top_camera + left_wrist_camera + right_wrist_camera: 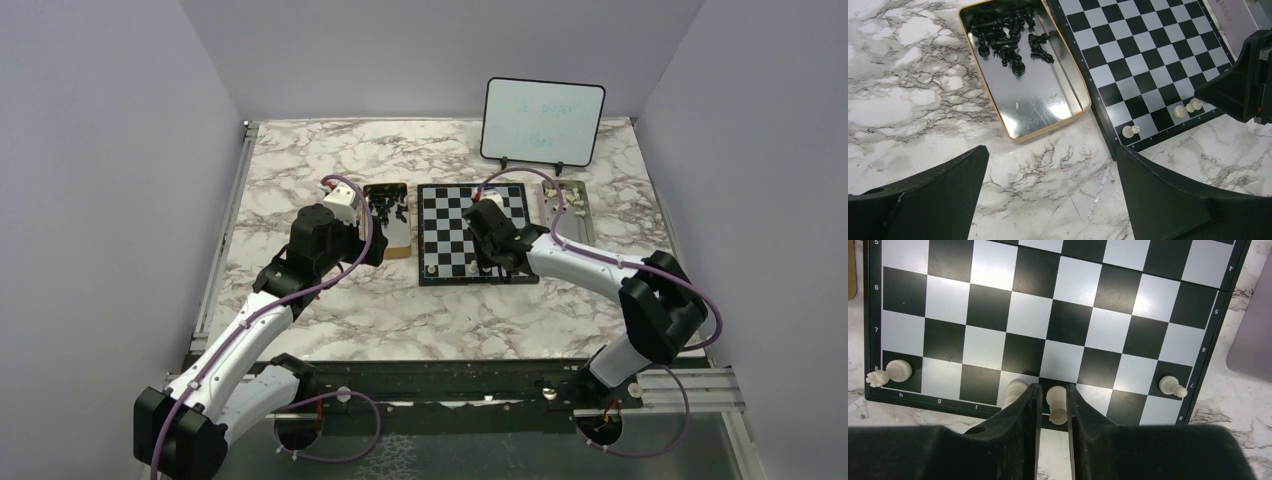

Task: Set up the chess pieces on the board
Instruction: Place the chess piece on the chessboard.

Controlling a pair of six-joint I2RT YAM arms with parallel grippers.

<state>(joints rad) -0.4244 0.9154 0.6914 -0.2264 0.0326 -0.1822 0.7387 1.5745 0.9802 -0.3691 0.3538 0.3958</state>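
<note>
The board (450,215) lies mid-table, with a tin (1043,105) just beside its left edge. The left gripper (1052,157) hangs spread wide over bare marble near that tin. The right gripper (1053,386) sits at the board's near row, its fingers narrowly flanking one white piece (1057,400); whether they pinch it I cannot tell. Such a piece looks light, hard, smooth and easily tipped, best pinched at the waist while upright. The top view shows the tray (572,215) right of the board. The left wrist view and the top view show the black pieces (1008,40) heaped in the tin.
</note>
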